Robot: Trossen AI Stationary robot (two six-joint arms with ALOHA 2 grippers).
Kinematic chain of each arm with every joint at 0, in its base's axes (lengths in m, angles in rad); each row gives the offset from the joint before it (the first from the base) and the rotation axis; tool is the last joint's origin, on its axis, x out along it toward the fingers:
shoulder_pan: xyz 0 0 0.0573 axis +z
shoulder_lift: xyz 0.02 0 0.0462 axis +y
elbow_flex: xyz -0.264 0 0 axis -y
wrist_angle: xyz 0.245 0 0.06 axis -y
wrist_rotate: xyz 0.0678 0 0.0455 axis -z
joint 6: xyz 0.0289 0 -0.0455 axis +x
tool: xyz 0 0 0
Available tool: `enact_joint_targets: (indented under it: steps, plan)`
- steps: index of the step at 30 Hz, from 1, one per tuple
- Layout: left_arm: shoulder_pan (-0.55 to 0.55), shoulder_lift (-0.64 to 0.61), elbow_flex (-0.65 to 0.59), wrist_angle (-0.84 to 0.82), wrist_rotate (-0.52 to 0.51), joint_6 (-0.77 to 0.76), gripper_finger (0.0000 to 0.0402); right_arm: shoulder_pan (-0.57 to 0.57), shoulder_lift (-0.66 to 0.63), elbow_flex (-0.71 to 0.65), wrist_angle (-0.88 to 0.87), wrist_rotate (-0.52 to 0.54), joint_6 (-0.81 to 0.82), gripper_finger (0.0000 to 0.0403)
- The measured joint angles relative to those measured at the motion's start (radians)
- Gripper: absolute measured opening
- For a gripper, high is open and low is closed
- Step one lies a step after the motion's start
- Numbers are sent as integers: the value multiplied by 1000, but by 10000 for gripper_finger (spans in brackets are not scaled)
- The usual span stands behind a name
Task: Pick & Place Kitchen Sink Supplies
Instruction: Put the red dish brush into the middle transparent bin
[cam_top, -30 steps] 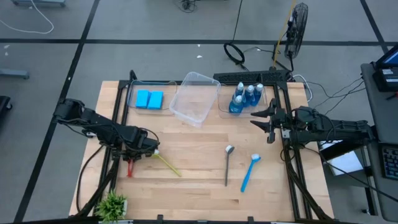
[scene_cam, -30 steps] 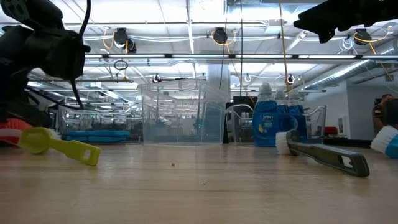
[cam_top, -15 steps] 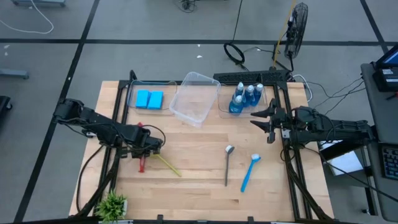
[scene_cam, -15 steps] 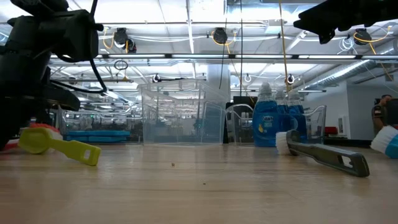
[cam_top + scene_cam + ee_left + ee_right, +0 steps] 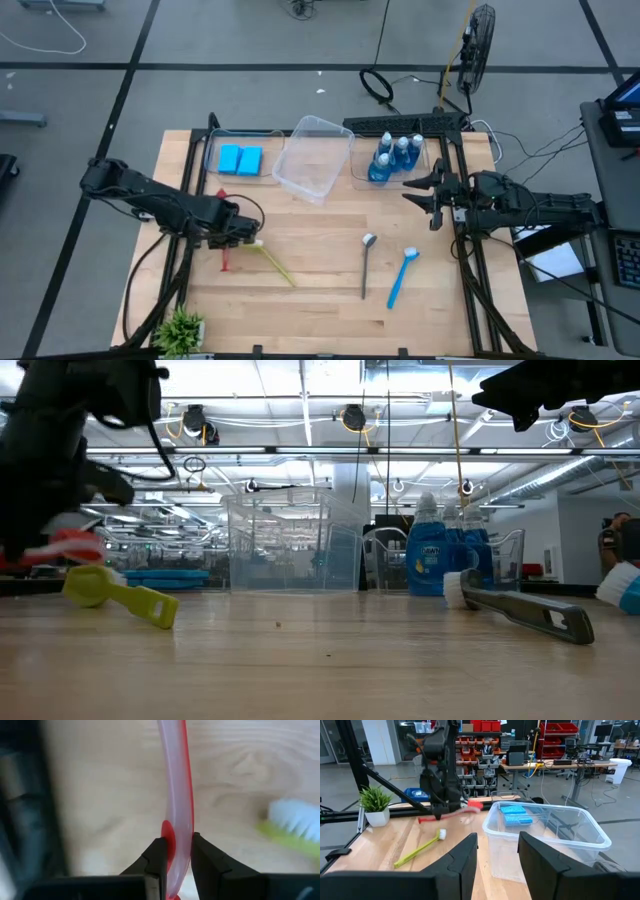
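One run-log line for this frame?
left tool: shut on red brush, lifted off table | right tool: open, idle by bottles | yellow brush: on table

High view: straight down over whole bench (image 5: 320,290), far. Low view: bench-top level, facing room. Left wrist: close, down on red brush (image 5: 177,795). Right wrist: across bench. Yellow brush (image 5: 268,262) shared by all four.

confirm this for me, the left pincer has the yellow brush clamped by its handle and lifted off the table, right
Not quite: it is the red brush that the left pincer has clamped by its handle and lifted off the table, as the left wrist view shows. The yellow brush lies loose on the table beside it, which the high view shows.
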Motion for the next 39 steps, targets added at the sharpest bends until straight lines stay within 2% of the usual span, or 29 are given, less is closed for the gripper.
enact_joint_targets:
  steps: [5,8,14,19,25,31,39]
  plan:
    - [-2,-46,132,-238,-21,-2,63,0,0,0,0,0,0,130]
    - [-3,-72,216,-296,-74,-3,63,0,0,0,0,0,0,130]
    - [-3,-84,369,-276,-309,89,60,0,0,0,0,0,-9,130]
    - [-3,-84,419,-66,-549,378,60,0,0,0,0,0,-11,130]
    - [1,-84,420,296,-651,843,59,0,0,0,0,0,-11,130]
    - [23,-84,420,620,-656,1164,59,0,0,0,0,0,-11,130]
    - [63,-84,420,921,-528,1370,59,0,0,0,0,0,-11,130]
